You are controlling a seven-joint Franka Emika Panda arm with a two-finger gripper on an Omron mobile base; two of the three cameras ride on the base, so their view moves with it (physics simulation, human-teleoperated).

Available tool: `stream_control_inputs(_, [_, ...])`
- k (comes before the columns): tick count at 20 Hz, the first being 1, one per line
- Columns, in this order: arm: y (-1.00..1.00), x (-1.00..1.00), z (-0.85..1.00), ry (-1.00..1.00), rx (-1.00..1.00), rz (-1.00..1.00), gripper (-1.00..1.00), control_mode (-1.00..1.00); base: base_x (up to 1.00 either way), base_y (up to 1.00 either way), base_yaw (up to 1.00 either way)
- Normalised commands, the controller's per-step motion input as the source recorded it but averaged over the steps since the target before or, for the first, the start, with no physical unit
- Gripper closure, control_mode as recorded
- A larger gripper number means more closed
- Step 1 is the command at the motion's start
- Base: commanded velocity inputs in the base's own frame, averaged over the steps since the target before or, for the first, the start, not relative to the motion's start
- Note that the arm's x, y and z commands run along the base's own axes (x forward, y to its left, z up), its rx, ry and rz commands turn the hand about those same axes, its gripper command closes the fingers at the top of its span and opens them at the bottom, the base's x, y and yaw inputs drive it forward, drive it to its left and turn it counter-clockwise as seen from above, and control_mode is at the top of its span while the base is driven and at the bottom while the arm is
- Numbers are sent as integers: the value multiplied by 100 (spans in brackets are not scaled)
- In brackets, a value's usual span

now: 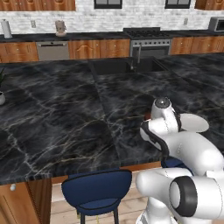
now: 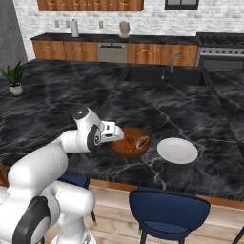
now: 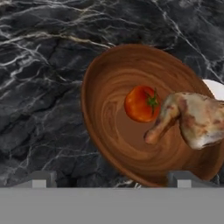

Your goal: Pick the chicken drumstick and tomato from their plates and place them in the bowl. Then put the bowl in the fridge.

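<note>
The reddish-brown wooden bowl [image 3: 113, 144] [image 2: 131, 143] sits on the black marble island near its front edge. Inside it lie the red tomato [image 3: 141, 103] [image 2: 128, 142] and the golden-brown chicken drumstick [image 3: 188, 120] [image 2: 142, 141], side by side. My gripper [image 3: 111, 179] [image 2: 117, 133] hovers just above the bowl's left rim, open, with nothing between its fingers. A plain white plate [image 2: 177, 150] [image 1: 194, 123] lies bare to the right of the bowl. In the left base view my arm hides the bowl. A tall slate-grey face [image 2: 8, 33] stands at the far back left; I cannot tell whether it is the fridge.
Blue stools [image 1: 97, 186] [image 2: 169, 209] stand under the island's front edge. A sink [image 2: 164, 75] is sunk into the island's far side. A potted plant [image 2: 14, 78] stands at the far left. A stove [image 1: 146, 41] and wooden cabinets line the back wall.
</note>
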Motion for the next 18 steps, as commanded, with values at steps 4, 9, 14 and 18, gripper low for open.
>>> stream_control_inputs(4, [0, 8, -24, 0, 0, -6, -100, -100, 0, 0, 0])
stream_control_inputs(9, [0, 12, -16, 1, 0, -1, -100, -100, 0, 0, 0])
stream_control_inputs(14, [0, 21, -6, 3, 0, 0, -100, -100, 0, 0, 0])
stream_control_inputs(18, [1, 30, -9, 3, 0, 0, -100, -100, 0, 0, 0])
